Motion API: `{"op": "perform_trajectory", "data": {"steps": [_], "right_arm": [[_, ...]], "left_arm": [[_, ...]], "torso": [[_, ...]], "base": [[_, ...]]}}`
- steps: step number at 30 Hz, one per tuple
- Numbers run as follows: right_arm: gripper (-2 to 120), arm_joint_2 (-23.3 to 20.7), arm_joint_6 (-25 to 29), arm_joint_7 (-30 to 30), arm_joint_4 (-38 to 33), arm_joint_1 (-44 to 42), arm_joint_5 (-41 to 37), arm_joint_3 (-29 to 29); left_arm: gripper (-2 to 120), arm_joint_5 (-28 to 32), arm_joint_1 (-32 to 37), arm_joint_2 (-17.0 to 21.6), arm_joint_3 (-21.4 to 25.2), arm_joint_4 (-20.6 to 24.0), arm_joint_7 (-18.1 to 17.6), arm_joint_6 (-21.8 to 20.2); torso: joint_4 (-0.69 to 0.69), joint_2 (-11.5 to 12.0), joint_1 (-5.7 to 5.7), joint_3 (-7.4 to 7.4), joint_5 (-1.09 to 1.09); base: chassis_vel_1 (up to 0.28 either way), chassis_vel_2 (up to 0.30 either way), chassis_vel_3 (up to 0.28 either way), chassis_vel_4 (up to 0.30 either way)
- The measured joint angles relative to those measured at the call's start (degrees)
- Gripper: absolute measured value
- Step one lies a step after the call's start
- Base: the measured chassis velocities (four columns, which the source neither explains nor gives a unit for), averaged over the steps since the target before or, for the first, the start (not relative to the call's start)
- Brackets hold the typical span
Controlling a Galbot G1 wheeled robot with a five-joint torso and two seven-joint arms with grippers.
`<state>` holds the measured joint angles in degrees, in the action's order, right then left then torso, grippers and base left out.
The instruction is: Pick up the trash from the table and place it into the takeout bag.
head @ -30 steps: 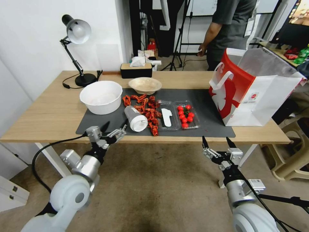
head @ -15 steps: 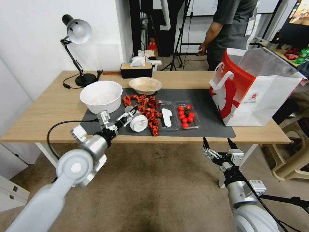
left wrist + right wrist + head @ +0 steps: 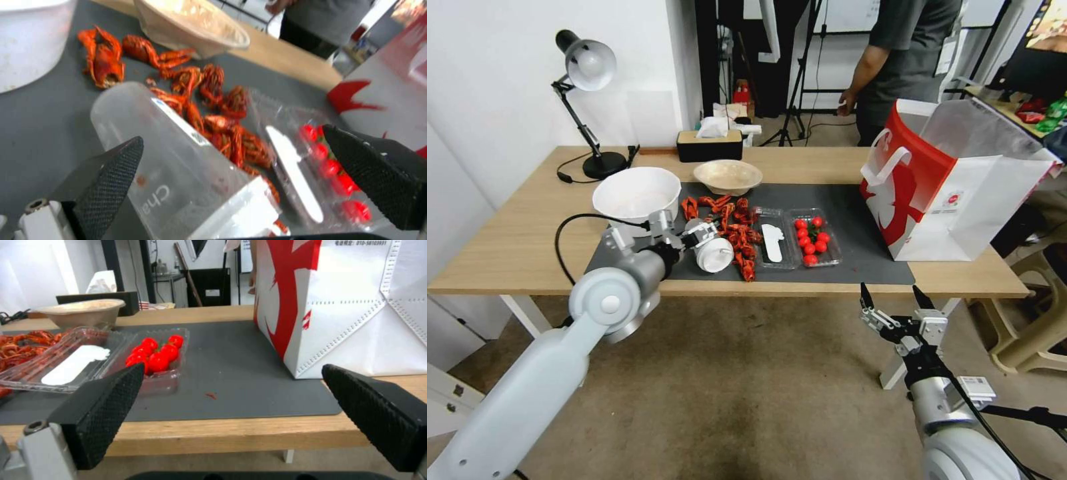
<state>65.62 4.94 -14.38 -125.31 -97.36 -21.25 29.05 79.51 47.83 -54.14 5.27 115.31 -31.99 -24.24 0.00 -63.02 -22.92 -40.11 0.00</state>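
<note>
At the frame's centre left, the left gripper (image 3: 684,235) had its fingers spread above the tipped plastic cup (image 3: 710,247) on the surface, ungripped, the pickup apparently beginning; closing seemed next, while the right gripper (image 3: 896,298) waited open, lower right.

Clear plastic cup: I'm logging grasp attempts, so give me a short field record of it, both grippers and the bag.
target: clear plastic cup, white lid, lying on its side on the grey mat
left gripper: open, fingers above the cup
right gripper: open, below the table edge
takeout bag: upright, mouth open, at the table's right end
</note>
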Motion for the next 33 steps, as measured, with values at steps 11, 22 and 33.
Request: {"op": "perform_trajectory", "data": {"steps": [11, 22, 33], "right_arm": [[100, 0.6, 0.0, -0.1, 0.3, -0.3, 1.2, 0.1], [100, 0.7, 0.0, -0.1, 0.7, -0.2, 1.2, 0.1], [100, 0.6, 0.2, -0.1, 0.7, -0.4, 1.2, 0.5]], "left_arm": [[100, 0.5, -2.8, -0.4, -3.0, -0.5, -5.3, -5.3], [100, 0.5, -2.8, -1.4, -4.1, -2.0, -5.9, -5.2], [100, 0.2, -3.3, -1.8, -5.4, -3.3, -6.5, -4.5]], "torso": [[0.0, 0.0, 0.0, 0.0, 0.0], [0.01, 0.0, 0.0, 0.0, 0.0], [0.0, 0.0, 0.0, 0.0, 0.0]], "base": [[0.0, 0.0, 0.0, 0.0], [0.0, 0.0, 0.0, 0.0], [0.0, 0.0, 0.0, 0.0]]}}
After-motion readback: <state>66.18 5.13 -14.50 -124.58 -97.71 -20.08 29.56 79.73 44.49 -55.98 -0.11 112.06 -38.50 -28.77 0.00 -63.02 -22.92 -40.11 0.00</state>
